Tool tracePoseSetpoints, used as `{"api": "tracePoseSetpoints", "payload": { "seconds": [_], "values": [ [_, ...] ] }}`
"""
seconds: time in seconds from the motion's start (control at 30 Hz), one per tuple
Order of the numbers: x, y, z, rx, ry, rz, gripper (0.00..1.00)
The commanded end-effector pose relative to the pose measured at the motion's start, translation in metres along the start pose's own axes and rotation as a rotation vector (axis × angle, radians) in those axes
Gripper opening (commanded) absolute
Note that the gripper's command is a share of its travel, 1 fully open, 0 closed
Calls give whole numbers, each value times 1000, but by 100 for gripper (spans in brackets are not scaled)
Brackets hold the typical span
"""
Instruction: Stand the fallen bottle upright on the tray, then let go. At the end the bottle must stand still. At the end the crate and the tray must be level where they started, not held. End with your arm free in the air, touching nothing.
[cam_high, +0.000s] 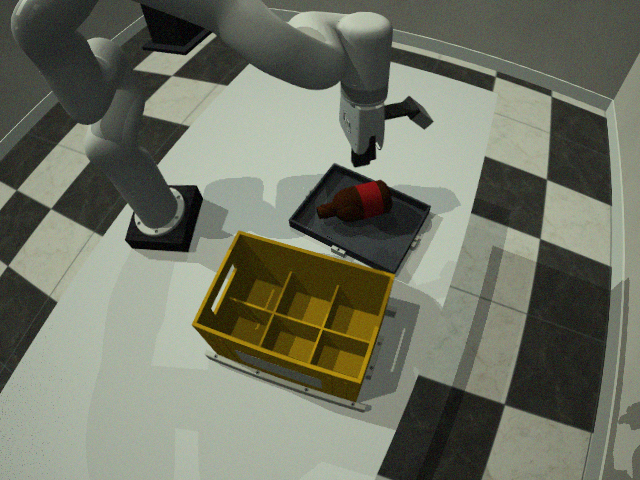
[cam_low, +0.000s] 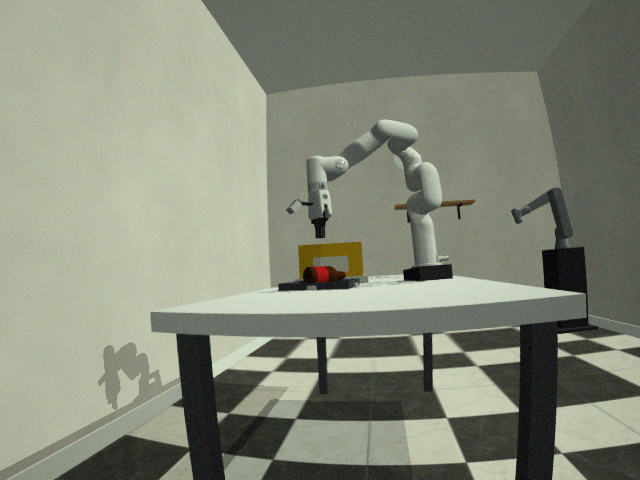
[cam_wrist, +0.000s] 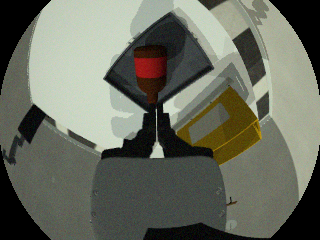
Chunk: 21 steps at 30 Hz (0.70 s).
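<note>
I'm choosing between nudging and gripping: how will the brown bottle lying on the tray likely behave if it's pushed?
The bottle lies on its round side, so a sideways nudge would probably roll it across the tray; the low rim may stop it. It looks rigid, so it shouldn't flex. The shut gripper hangs above it, holding nothing.

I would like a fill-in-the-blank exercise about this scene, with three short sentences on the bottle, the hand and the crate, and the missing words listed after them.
1. The brown bottle lies on its ____ on the dark tray.
2. The hand hangs above the bottle with its fingers ____, holding nothing.
3. The yellow crate has ____ compartments, none holding a bottle.

Missing words: side; shut; six
</note>
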<state>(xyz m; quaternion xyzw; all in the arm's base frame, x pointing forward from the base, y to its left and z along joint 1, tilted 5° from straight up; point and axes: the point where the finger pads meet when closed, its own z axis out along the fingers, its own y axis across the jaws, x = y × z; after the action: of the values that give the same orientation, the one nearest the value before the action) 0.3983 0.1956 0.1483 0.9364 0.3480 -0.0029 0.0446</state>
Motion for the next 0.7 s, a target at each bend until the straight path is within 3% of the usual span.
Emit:
{"api": "tracePoseSetpoints", "payload": {
  "seconds": [0.0,0.07,0.27,0.3,0.67],
  "values": [
    [-43,-10,-2,-1,5,0,0],
    [-56,-13,-1,-1,5,0,0],
    [-57,-13,-1,-1,5,0,0],
    [-57,-13,-1,-1,5,0,65],
    [-57,-13,-1,-1,5,0,65]
  ]
}}
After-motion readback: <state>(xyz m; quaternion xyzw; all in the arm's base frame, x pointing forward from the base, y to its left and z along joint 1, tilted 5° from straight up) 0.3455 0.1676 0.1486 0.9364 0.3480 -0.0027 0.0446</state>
